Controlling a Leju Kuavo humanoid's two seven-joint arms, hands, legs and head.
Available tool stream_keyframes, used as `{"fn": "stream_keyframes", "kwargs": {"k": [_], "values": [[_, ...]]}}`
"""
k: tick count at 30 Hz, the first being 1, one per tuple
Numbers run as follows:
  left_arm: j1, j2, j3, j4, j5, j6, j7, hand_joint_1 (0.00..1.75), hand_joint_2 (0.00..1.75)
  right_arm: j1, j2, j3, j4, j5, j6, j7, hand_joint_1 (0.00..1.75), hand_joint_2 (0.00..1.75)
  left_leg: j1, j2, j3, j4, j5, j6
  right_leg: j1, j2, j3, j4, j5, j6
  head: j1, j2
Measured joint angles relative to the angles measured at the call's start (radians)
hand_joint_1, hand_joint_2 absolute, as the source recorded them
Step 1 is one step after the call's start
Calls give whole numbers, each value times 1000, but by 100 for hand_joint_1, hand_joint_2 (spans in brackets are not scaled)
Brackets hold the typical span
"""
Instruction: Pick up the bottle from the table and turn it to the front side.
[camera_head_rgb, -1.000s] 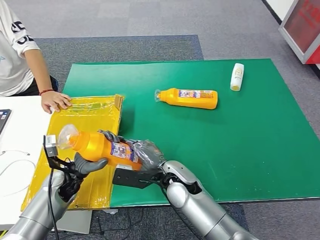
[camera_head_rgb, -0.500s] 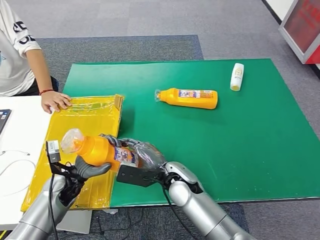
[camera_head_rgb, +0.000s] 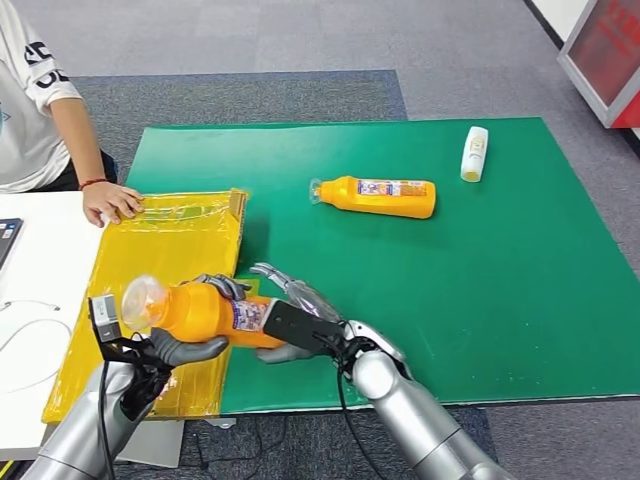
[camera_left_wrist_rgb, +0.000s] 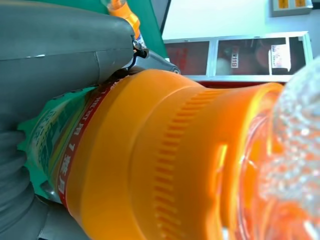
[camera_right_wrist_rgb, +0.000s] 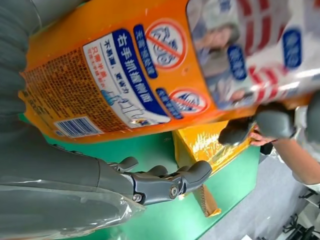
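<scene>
An orange bottle (camera_head_rgb: 198, 312) with a clear cap lies level in the air over the seam between the yellow box (camera_head_rgb: 170, 245) and the green mat (camera_head_rgb: 453, 290). My left hand (camera_head_rgb: 175, 347) grips it near the neck, thumb below and fingers over the top. In the left wrist view the bottle (camera_left_wrist_rgb: 158, 160) sits close against that hand (camera_left_wrist_rgb: 56, 45). My right hand (camera_head_rgb: 293, 305) is at the bottle's base with its fingers spread. In the right wrist view its fingers (camera_right_wrist_rgb: 162, 182) stand off the label side of the bottle (camera_right_wrist_rgb: 132, 65), with green mat showing between.
A second orange bottle (camera_head_rgb: 376, 196) lies on its side mid-mat, and a small white bottle (camera_head_rgb: 474, 152) lies at the far right. A person's hand (camera_head_rgb: 112, 203) rests on the yellow box's far corner. A white table (camera_head_rgb: 34, 260) adjoins on the left.
The bottle has sunk a little and levelled out. My right hand's fingers have spread and come off the bottle, while my left hand keeps its grip.
</scene>
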Motion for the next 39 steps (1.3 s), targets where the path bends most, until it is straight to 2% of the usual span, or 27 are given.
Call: {"fn": "stream_keyframes", "kwargs": {"k": [7,14,21,25,32,39], "values": [[4,2,0,-47,-149,119,4,175,175,13,-5,-67,2,-96,16,-4,0,175,0,0,0,0,0,0,0,0,0,0,0,0,0,0],[28,24,-13,-99,-263,217,56,175,175,6,-24,-187,0,-210,40,-9,0,175,0,0,0,0,0,0,0,0,-1,0,0,0,0,0],[27,38,-27,-138,-359,310,120,175,175,13,-40,-259,-20,-245,47,-13,0,175,0,0,0,0,0,0,0,1,-2,0,0,0,0,0],[19,50,-44,-150,-458,366,183,175,175,24,-46,-285,-47,-251,51,-10,0,175,0,0,0,0,0,0,0,1,-2,0,0,-1,0,0],[-46,82,-102,-149,-622,414,298,175,175,41,-49,-312,-82,-248,54,1,0,175,0,1,0,0,0,-1,0,1,-2,0,1,-1,0,0],[-171,125,-210,-112,-749,393,377,175,175,44,-50,-319,-87,-243,62,2,0,175,0,1,-1,0,1,-1,0,1,-2,0,1,-1,0,0]]}}
